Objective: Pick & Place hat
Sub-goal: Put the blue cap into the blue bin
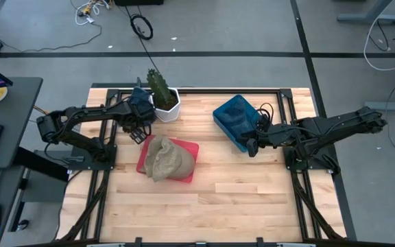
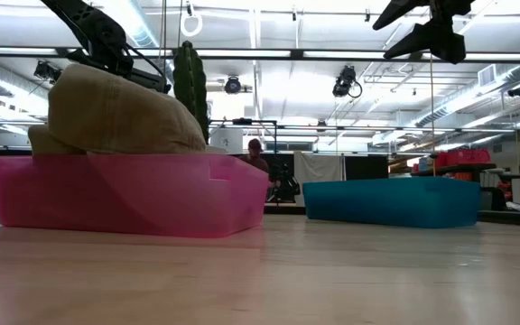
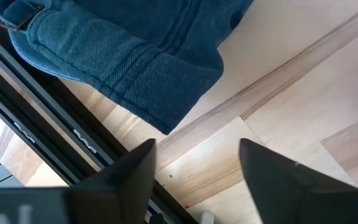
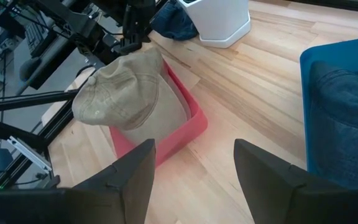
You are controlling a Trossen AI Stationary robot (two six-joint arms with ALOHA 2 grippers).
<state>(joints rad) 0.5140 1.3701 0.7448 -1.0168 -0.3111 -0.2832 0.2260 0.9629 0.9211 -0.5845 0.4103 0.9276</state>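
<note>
A khaki hat [image 1: 166, 158] [image 4: 126, 93] lies crumpled on a pink tray [image 1: 192, 147] [image 2: 125, 194] at mid-table, its crown above the rim. A blue denim hat [image 3: 123, 56] [image 4: 176, 18] rests on the wood beside the white planter. My left gripper [image 1: 137, 132] [image 3: 194, 168] points steeply down between that denim hat and the tray's far left corner, open, with only bare wood between its fingers. My right gripper [image 1: 252, 145] [image 4: 194, 168] hangs open above the table, beside a blue bin [image 1: 237, 120] that holds another denim hat [image 4: 347, 118].
A white planter [image 1: 166, 108] [image 4: 222, 22] with a cactus [image 2: 188, 81] stands at the far left, close to my left arm. Black frame rails border the table's left edge [image 3: 55, 118]. Bare wood lies open toward the near edge [image 1: 204, 206].
</note>
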